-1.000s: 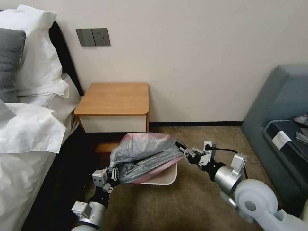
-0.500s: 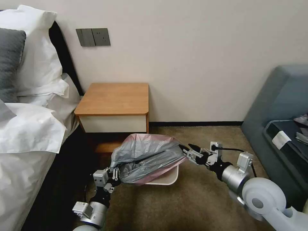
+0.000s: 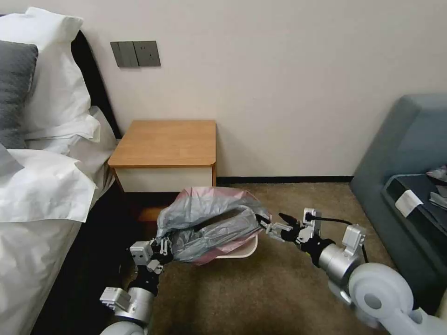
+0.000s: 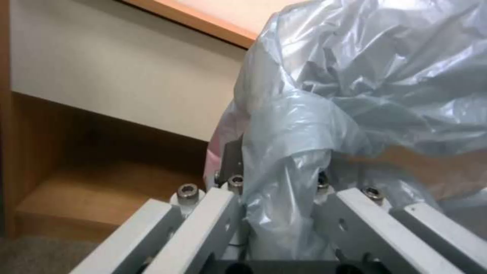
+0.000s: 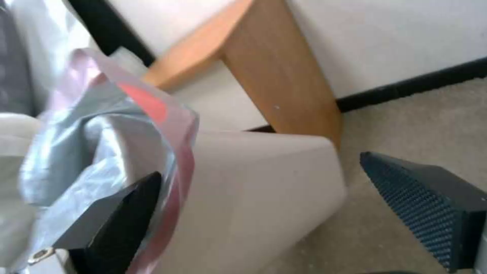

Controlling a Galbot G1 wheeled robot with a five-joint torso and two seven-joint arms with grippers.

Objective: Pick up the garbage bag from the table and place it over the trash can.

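Note:
The garbage bag, crinkly grey with a pink edge, lies draped over the cream trash can on the carpet in front of the table. My left gripper is at the bag's left end, shut on a bunched fold of the plastic. Just right of the bag's right end, my right gripper stands open. In the right wrist view its fingers are spread wide beside the trash can, and the bag's pink edge hangs against one of them.
The bed with white linen stands at the left, close to my left arm. A grey-blue sofa is at the right. Brown carpet lies open in front of the bin. The nightstand's lower shelf is behind the bag.
My right gripper has opened, let go of the bag's right end and drawn slightly back to the right. The bag sits slightly higher over the bin. My left gripper shifted slightly left.

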